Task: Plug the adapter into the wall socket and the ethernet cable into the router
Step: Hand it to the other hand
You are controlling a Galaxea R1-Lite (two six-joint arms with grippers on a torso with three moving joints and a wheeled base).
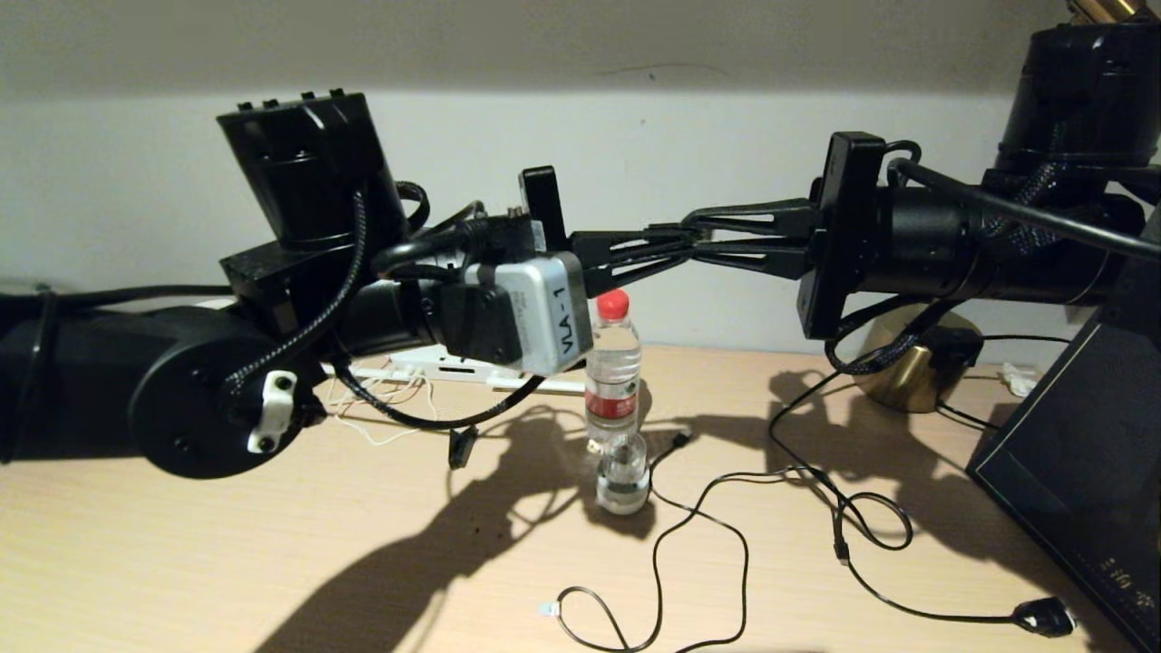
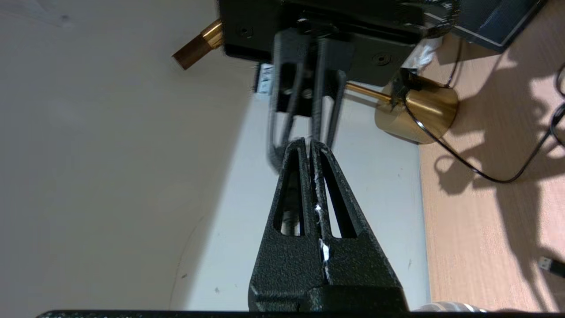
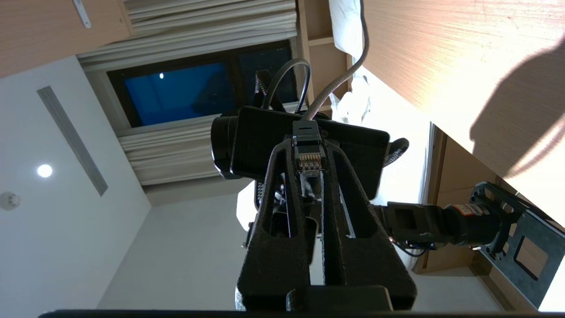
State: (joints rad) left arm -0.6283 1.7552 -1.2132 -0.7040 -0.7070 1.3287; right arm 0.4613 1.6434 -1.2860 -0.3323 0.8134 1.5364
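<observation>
The ethernet cable (image 3: pixel 309 159) plug sits pinched in the right pincer (image 3: pixel 309 154) tips.

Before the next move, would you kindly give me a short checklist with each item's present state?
1. Ethernet cable connector seated between the fingertips of the right gripper: ok.
2. Connector turned the right way for the port: cannot tell.
3. Right gripper's path free: not ok; the shut left gripper meets it tip to tip above the table.
4. Router ports in sight: not ok; the left arm hides most of it in the head view.
5. Wall socket located: not ok; no view shows it.
6. Adapter located: cannot tell.
</observation>
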